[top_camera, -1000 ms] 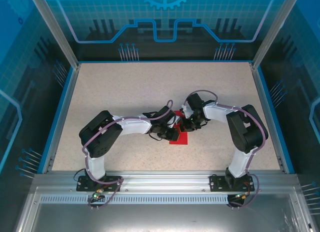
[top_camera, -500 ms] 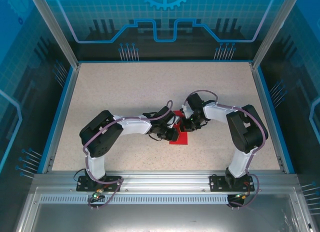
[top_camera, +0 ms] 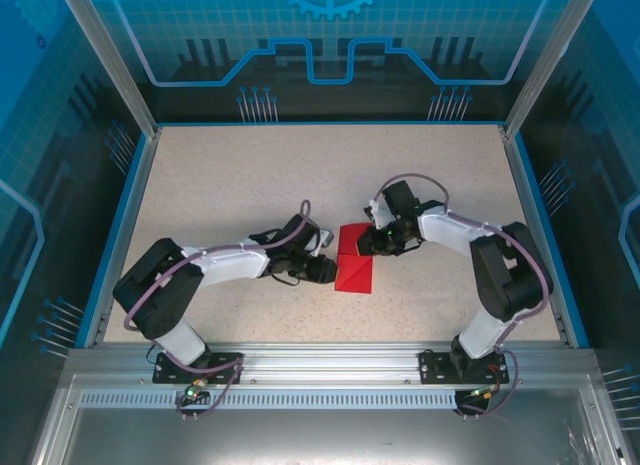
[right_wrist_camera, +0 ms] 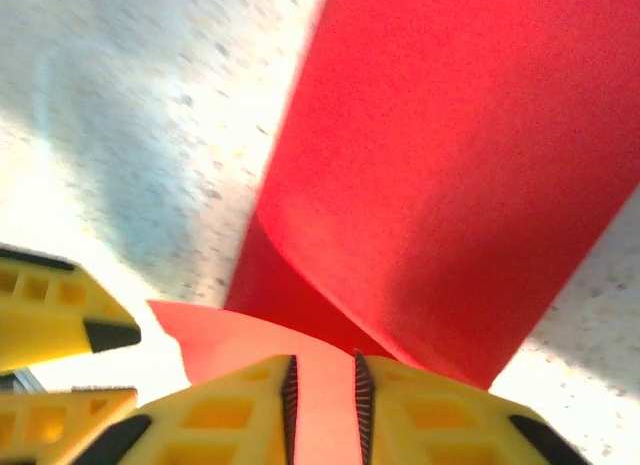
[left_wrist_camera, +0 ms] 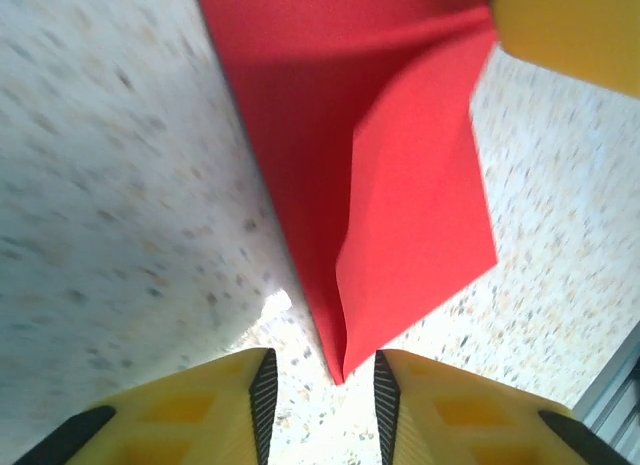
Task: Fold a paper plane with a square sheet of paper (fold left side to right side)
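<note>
Centrally on the speckled tabletop (top_camera: 250, 175) lies the square sheet of paper (top_camera: 355, 272), bright red, folded over with one flap bowing up, a corner lying within the released left end effector (left_wrist_camera: 322, 370) and an edge within the narrowly parted right end effector (right_wrist_camera: 322, 360).

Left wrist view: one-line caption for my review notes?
Folded red paper on the speckled table, its near tip between the left gripper's parted fingers.

Bright, even overhead light
Wrist views soft and blurred up close; white glare on the worktop (right_wrist_camera: 60, 225), grey shadow beside the red paper (left_wrist_camera: 380, 185)
</note>
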`<state>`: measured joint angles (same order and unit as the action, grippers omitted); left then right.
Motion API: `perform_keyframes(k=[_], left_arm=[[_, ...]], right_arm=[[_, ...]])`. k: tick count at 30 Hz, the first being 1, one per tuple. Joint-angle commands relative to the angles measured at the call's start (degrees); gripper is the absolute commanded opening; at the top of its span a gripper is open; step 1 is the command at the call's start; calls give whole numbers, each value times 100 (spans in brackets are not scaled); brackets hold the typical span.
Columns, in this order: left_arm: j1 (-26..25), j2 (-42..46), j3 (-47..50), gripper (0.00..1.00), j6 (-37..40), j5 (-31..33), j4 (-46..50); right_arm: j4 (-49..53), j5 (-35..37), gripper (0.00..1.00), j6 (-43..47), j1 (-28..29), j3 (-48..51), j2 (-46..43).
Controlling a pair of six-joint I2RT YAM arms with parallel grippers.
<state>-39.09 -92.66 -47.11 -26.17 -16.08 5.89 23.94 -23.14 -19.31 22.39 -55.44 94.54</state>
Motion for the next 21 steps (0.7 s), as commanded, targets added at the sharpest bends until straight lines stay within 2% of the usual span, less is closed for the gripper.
perform_keyframes(k=[1, 5, 9, 13, 18, 21], left_arm=[[251, 72, -98, 40, -145, -131, -246], [307, -339, -457, 48, -108, -321, -433], [313, -876, -786, 49, -138, -573, -579], [306, -1092, -788, 38, -264, -739, -924], [314, -970, -663, 21, -214, -642, -879], [306, -861, -573, 17, -199, -603, -871]], right_arm=[[-127, 169, 37, -93, -120, 195, -650], [-22, 534, 52, -64, -190, 567, -1292], [-121, 383, 68, -121, -278, 1091, -1809], [-419, -280, 74, -279, -444, 1474, -1905], [-1027, -1059, 74, -576, -507, 1624, -1576], [-1260, -1321, 74, -711, -499, 1565, -1276]])
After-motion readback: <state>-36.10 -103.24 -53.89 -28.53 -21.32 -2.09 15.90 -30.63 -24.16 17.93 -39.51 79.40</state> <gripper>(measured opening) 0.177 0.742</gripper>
